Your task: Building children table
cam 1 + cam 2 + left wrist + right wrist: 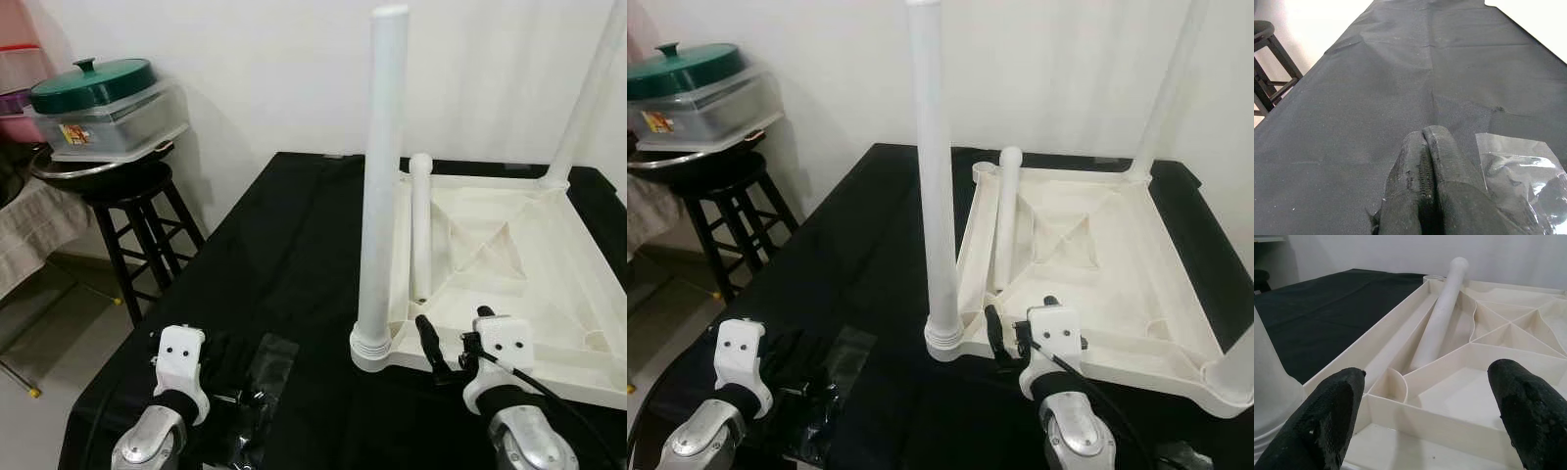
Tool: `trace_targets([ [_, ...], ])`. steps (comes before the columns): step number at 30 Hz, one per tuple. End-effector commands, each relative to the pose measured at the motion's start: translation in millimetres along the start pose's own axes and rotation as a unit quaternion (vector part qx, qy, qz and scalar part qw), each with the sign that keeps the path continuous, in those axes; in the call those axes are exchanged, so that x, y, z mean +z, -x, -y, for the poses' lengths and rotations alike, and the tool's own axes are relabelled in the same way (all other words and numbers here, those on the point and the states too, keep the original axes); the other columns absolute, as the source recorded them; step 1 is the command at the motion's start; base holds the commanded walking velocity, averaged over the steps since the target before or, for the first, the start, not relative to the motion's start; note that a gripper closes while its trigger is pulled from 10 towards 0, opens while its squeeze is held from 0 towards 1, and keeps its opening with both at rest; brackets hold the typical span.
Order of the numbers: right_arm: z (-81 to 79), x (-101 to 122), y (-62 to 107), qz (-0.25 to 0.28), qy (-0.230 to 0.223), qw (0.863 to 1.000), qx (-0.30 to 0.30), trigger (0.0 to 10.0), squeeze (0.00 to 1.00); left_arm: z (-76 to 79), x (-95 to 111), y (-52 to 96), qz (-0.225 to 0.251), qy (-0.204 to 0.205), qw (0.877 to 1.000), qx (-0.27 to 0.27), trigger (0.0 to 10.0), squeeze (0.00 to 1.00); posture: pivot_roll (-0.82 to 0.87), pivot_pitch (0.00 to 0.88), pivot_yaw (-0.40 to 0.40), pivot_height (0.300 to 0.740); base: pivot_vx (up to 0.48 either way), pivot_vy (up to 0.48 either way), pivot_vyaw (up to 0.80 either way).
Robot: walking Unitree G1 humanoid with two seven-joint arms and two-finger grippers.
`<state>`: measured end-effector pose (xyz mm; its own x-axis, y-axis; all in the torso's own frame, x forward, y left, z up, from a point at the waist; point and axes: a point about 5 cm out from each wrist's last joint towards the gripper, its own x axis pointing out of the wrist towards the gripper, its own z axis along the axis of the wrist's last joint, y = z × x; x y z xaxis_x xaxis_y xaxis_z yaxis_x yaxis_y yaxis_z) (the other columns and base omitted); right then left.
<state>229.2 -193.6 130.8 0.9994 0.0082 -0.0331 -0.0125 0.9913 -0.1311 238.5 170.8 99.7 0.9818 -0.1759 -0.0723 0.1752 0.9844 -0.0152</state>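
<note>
Black cloth [294, 245] w/ upturned white tabletop [529, 284], three legs [380, 186] upright; right gripper [1430, 416] wide, left gripper [1426, 171] closed.

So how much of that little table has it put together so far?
Three legs, the two near legs and the far right leg, stand upright in corners of the upturned tabletop. One loose leg lies inside, ahead of the open right gripper. It looks next.

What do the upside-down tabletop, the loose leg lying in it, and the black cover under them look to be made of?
Tabletop: likely moulded plastic, cream, slightly glossy, with thin ribs on its underside.
Loose leg: probably the same plastic, smooth matte white tube with a rounded end.
Black cover: looks like woven fabric, matte, with creases and fine texture.
</note>
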Motion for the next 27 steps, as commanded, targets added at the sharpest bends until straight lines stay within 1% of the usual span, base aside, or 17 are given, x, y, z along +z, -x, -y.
trace_targets([
  [1,-1.0,0.1,-2.1,0.004,0.001,1.000,0.003,10.0,0.00,-1.8,-1.0,0.0,-0.001,-0.002,1.000,0.006,10.0,0.00,-0.09,0.000,0.045,0.740,0.000,0.000,0.00],
  [6,-0.1,-1.3,-3.4,0.001,0.002,1.000,-0.001,10.0,0.00,-1.3,-1.3,-0.3,-0.001,-0.002,1.000,0.006,10.0,0.00,-0.09,0.000,0.045,0.740,0.000,0.000,0.00],
  [12,1.0,-2.5,-3.4,-0.002,-0.007,1.000,-0.005,10.0,0.00,-0.9,-1.5,-0.3,-0.002,-0.003,1.000,0.005,10.0,0.00,-0.09,0.000,0.049,0.740,0.000,0.000,0.00],
  [26,-0.4,-4.1,-3.2,-0.003,-0.009,1.000,-0.001,10.0,0.00,0.8,-1.2,-1.0,-0.004,-0.019,1.000,-0.006,10.0,0.00,-0.10,0.000,0.053,0.740,0.000,0.000,0.00],
  [27,-0.9,-4.6,-3.0,-0.004,-0.009,1.000,0.000,10.0,0.00,1.6,-1.0,-1.3,-0.004,-0.028,1.000,-0.010,10.0,0.00,-0.10,0.000,0.054,0.740,0.000,0.000,0.00],
])
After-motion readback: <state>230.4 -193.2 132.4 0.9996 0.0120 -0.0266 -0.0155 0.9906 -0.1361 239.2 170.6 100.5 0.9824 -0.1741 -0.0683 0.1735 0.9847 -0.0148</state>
